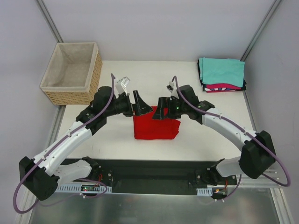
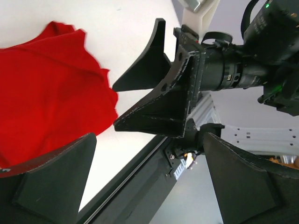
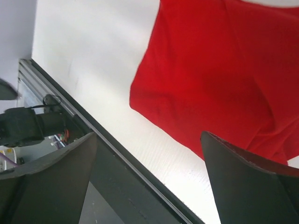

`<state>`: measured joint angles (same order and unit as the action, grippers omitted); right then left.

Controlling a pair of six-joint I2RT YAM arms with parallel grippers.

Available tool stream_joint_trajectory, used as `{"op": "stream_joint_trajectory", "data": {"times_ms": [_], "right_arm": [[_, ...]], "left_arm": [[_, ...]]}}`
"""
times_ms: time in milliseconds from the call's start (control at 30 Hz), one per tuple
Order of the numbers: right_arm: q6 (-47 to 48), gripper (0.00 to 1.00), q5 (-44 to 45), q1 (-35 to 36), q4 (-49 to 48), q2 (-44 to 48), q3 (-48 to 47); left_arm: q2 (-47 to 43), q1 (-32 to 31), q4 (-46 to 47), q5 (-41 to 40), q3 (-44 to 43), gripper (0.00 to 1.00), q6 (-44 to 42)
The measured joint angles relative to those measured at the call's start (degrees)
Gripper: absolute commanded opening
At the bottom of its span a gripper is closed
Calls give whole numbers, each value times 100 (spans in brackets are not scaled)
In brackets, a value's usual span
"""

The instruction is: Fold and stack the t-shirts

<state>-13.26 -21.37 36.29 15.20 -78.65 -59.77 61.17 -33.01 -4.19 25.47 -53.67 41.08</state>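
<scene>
A bright red t-shirt (image 1: 156, 127) lies folded into a rough rectangle at the middle of the white table. My left gripper (image 1: 141, 106) and right gripper (image 1: 160, 111) face each other well above its far part, both open and holding nothing. The left wrist view has the red cloth (image 2: 46, 93) at the left and the right gripper's fingers (image 2: 149, 88) ahead of my own open left gripper (image 2: 149, 186). Red cloth (image 3: 219, 70) also fills the upper right of the right wrist view, beyond the open right gripper (image 3: 149, 182). Teal (image 1: 222, 70), magenta (image 1: 224, 87) and black (image 1: 202, 84) folded t-shirts are stacked at the back right.
A woven wicker basket (image 1: 72, 72) with beige lining stands at the back left corner. A black rail (image 1: 154, 170) with the arm bases runs along the near table edge. Grey walls with metal posts close in the back and both sides.
</scene>
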Motion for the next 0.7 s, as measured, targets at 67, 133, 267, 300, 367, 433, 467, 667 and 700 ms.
{"op": "stream_joint_trajectory", "data": {"times_ms": [67, 133, 267, 300, 367, 433, 467, 667, 700], "right_arm": [[-17, 95, 4, 70, -57, -240, 111], [-39, 95, 7, 118, -118, -444, 208], [-118, 96, 96, 188, -280, -708, 409], [-118, 96, 160, 181, -249, -702, 435], [-96, 96, 304, 68, -229, -605, 435], [-52, 96, 431, -251, -111, -402, 365], [-17, 96, 479, -487, -85, -302, 295], [70, 96, 999, -1954, 111, -332, -608], [63, 95, 1091, -2107, 109, -446, -758]], "left_arm": [[-214, 173, -234, -66, 149, 99, -4], [-374, 402, -437, -101, 326, 99, -7], [-505, 723, -776, -94, 496, 99, -9], [-507, 734, -811, -92, 496, 99, -13], [-509, 737, -866, -46, 496, 99, -24], [-509, 737, -896, -26, 496, 99, -28], [-509, 737, -907, -17, 496, 99, -28], [-492, 737, -909, 0, 588, 99, -79], [-492, 737, -916, 0, 616, 99, -92]]}}
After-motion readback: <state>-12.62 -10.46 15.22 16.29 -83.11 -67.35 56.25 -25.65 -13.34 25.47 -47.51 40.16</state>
